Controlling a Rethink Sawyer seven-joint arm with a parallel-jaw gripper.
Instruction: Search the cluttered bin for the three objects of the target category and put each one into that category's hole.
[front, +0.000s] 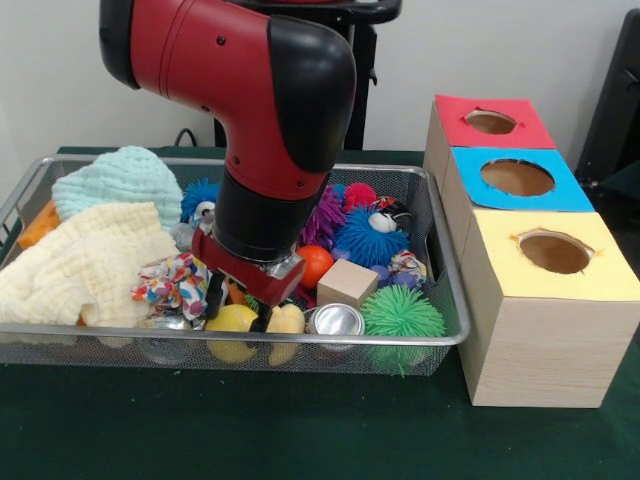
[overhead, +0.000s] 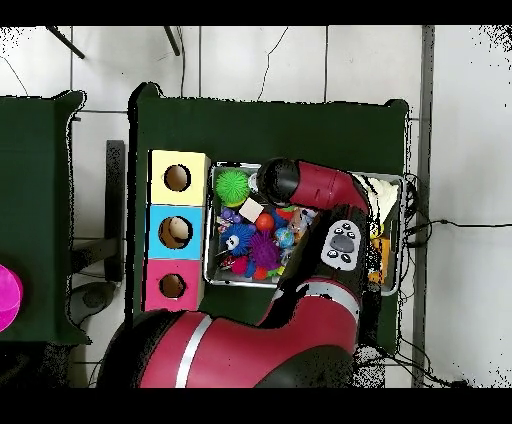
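My fingers dip into the wire bin, spread apart just over the round yellow toy at its front edge: light, squashy, probably slippery, so pinch its body.

Wire mesh bin: full of mixed toys and cloths. Right: wooden box, round holes topped red, blue, yellow.

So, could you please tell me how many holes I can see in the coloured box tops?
3: one in the red-topped wooden box, one in the blue-topped, one in the yellow-topped, in a row beside the wire mesh bin.
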